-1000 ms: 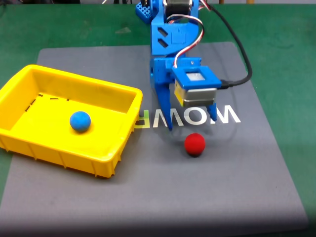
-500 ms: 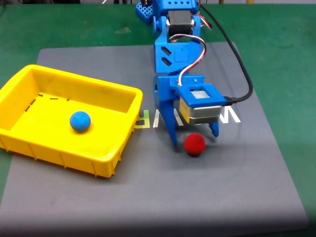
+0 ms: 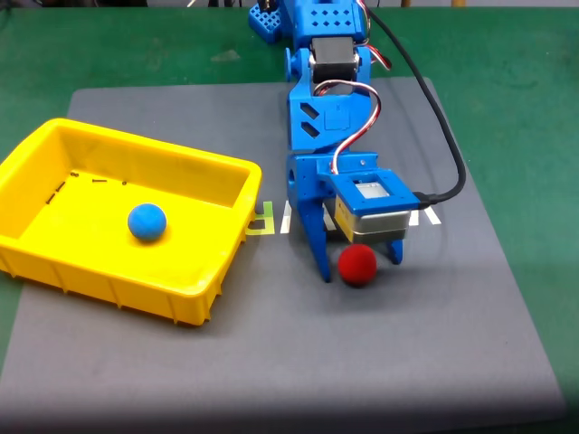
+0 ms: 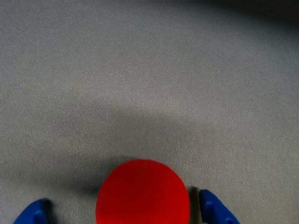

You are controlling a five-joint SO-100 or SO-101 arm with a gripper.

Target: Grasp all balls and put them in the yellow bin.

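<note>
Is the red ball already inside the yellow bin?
No, the red ball sits on the grey mat between the open gripper fingers, outside the yellow bin.

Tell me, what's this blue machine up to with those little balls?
A small blue robot arm is sorting balls into the yellow bin. The blue ball already lies inside it. The open gripper is now down on the grey mat, one finger on each side of the red ball, which it has not yet squeezed.
</note>
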